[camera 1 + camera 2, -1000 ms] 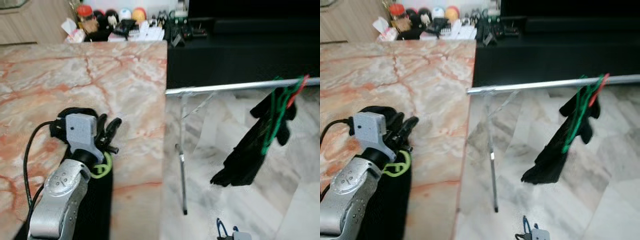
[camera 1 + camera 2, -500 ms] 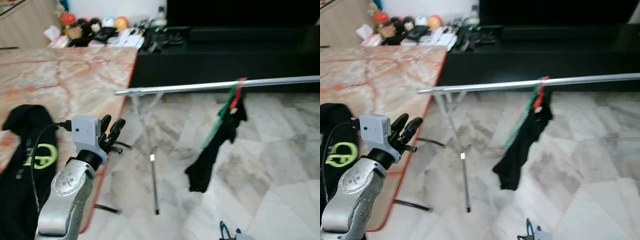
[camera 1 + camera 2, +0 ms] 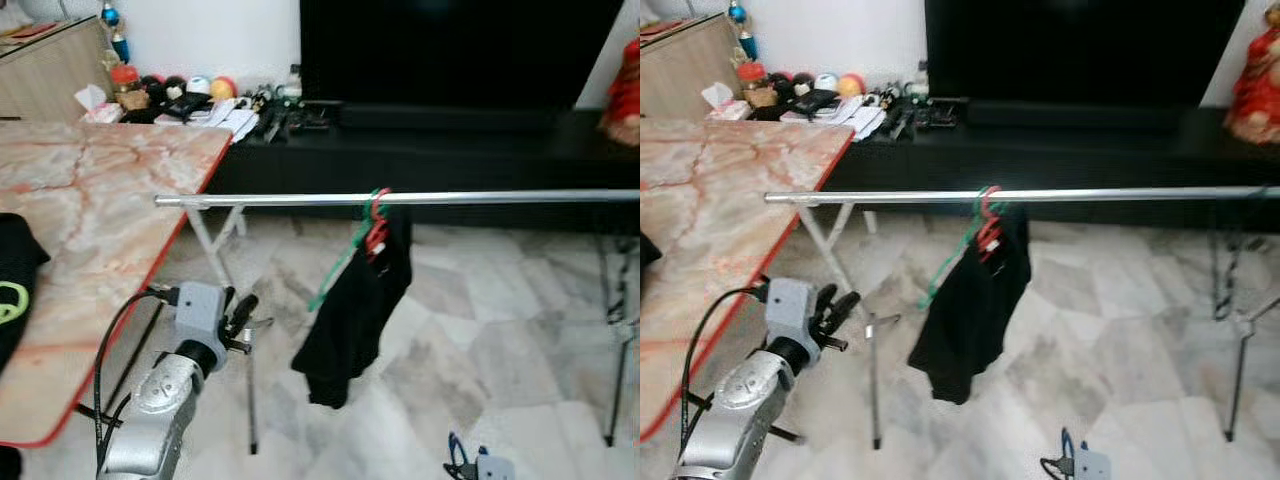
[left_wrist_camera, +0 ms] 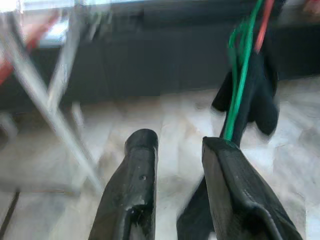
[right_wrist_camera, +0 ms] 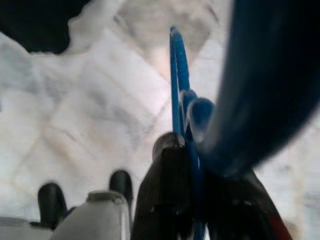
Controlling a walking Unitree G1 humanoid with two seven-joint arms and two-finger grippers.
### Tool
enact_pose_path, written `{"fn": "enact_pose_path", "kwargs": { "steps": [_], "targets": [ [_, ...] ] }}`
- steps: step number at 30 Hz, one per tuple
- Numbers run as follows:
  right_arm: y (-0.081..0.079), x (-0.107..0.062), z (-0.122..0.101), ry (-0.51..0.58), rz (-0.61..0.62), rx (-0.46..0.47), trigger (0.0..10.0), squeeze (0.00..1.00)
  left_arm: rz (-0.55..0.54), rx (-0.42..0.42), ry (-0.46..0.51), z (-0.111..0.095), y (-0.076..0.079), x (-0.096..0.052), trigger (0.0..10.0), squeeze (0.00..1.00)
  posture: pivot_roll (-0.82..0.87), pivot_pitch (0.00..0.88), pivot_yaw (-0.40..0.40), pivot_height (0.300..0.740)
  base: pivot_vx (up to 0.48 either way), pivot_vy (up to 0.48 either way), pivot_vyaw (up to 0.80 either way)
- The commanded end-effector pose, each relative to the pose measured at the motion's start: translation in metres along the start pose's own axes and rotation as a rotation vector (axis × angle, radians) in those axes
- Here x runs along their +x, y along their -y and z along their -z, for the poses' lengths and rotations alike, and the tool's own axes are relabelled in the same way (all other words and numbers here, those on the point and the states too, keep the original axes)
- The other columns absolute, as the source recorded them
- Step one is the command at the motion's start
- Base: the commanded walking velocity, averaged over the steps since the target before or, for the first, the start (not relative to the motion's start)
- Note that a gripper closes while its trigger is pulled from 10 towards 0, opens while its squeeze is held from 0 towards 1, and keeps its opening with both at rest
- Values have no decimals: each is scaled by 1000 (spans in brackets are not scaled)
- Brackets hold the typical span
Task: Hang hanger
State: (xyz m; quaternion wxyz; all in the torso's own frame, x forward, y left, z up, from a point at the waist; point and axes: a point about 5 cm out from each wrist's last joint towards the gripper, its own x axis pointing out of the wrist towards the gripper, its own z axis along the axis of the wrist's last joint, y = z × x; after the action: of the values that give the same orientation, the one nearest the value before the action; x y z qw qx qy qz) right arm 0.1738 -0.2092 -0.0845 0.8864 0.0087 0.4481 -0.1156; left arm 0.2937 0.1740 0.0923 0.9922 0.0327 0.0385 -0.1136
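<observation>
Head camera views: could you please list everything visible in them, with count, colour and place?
Rail: one, silver, running across the room on thin metal legs.
Garment: one, black, hanging from the rail.
Hangers: green and red, hooked on the rail above the garment; count unclear.
Table: one, pink-veined marble, on the left.
Dark cloth: one, black with a yellow-green mark, at the table's left edge.
TV unit: one, black, along the far wall.
Clutter: many small mixed-colour items, beyond the table's far end.
Blue hanger: one, in the right gripper.
Left gripper: open, beside the table.
Right gripper: low, shut on the blue hanger.
</observation>
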Motion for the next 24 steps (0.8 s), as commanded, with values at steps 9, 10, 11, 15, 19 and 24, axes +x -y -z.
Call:
{"fn": "enact_pose_path", "kwargs": {
  "steps": [9,10,11,15,19,24],
  "targets": [
    [1,-6,22,-24,8,107,10000,0,-148,-49,-569,134,-18,-58,10000,0,-10,0,-7,740,0,0,0],
    [3,-6,24,-22,9,103,10000,0,-149,-54,-628,144,-15,-67,10000,0,-23,0,-14,740,0,0,0],
    [4,-7,25,-20,9,99,10000,0,-149,-56,-668,151,-13,-73,10000,0,-23,0,-14,740,0,0,0],
    [14,-9,33,-34,34,99,10000,0,-161,-83,-830,179,2,-103,10000,0,-28,0,-38,740,0,0,0],
    [20,-11,37,-46,45,100,10000,0,-189,-115,-873,187,8,-113,10000,0,-22,0,-39,740,0,0,0],
    [22,-12,40,-47,47,122,10000,0,-212,-128,-807,181,4,-104,10000,0,-25,26,-23,740,0,0,0]
  ]
}}
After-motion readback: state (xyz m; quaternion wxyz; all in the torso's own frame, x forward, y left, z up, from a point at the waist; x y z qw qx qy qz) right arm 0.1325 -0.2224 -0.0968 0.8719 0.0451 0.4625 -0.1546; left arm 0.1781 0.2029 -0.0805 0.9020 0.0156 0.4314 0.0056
